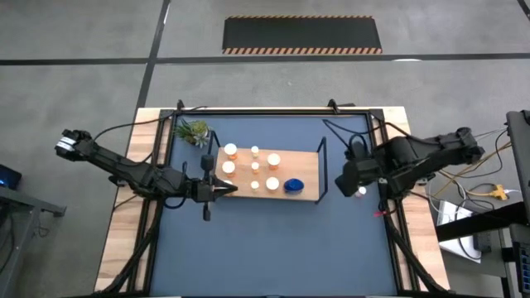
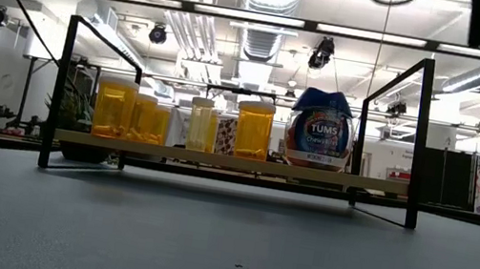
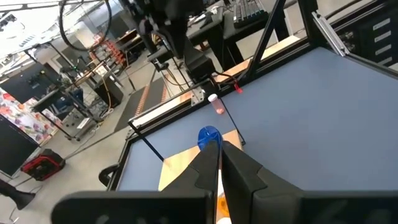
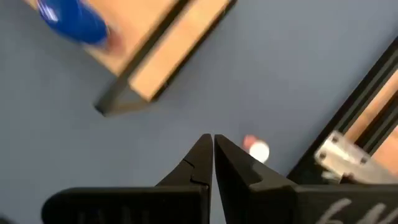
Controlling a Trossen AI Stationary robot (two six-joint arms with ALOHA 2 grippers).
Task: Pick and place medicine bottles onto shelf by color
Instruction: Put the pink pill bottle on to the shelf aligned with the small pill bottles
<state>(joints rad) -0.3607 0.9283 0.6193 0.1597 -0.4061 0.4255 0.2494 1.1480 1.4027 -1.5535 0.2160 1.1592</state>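
hidden: stray bottle [image 1: 362,192] half under right arm | shelf [image 1: 308,189]: long axis left-right, bottles [image 1: 231,150] upright | left gripper [image 1: 233,189], right gripper [image 4: 213,144]: fingers closed, empty

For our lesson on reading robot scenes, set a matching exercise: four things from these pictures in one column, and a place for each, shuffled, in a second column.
Things:
1. blue bottle
2. green plant
3. lone small bottle
4. left end effector

Places:
A. on the mat, beyond the shelf's right end
B. on the shelf, near its right end
C. at the shelf's left end
D. on the mat's far left corner

Pairs: 1-B, 2-D, 3-A, 4-C
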